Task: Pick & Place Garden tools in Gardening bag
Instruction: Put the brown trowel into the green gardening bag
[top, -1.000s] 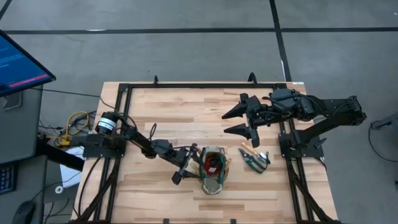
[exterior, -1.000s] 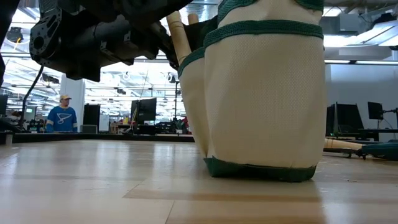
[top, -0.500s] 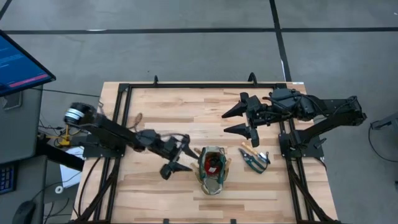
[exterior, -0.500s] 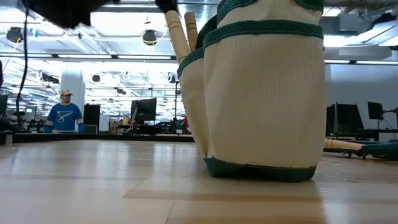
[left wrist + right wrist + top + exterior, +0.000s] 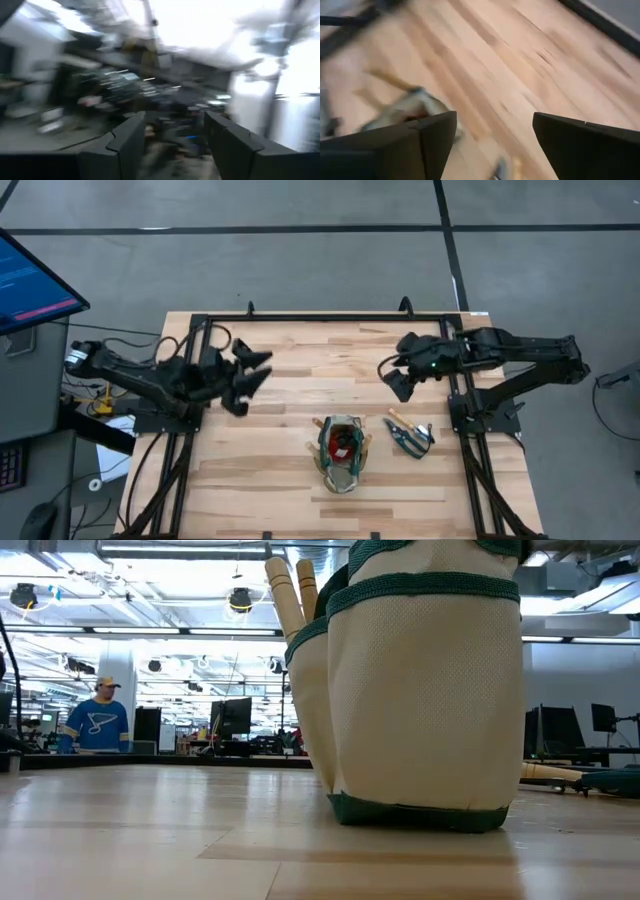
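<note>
High view, left gripper (image 5: 245, 380): raised over the table's left side, well apart from the bag, fingers spread wide and holding nothing.
High view, right gripper (image 5: 392, 378): over the far right of the table (image 5: 290, 350), between the frame rail and the bag; how far its fingers stand apart cannot be told here.
High view, gardening bag (image 5: 340, 452): stands upright near the front centre, a red object (image 5: 342, 444) and pale handles showing inside.
High view, pruning shears (image 5: 408, 436): lie flat on the wood just right of the bag, touched by neither gripper.
Low view, bag: fills the centre, pale mesh wall with green trim, two wooden handles (image 5: 290, 595) sticking up from its left edge.
Low view, person (image 5: 95, 718): stands far behind the table at left in a blue shirt with a crest; no wording readable.
Left wrist view, fingers (image 5: 127, 145): set wide apart, nothing between them, blurred room beyond.
Right wrist view, fingers (image 5: 427, 142): wide apart and empty above the wood, the bag (image 5: 407, 107) blurred beyond.
</note>
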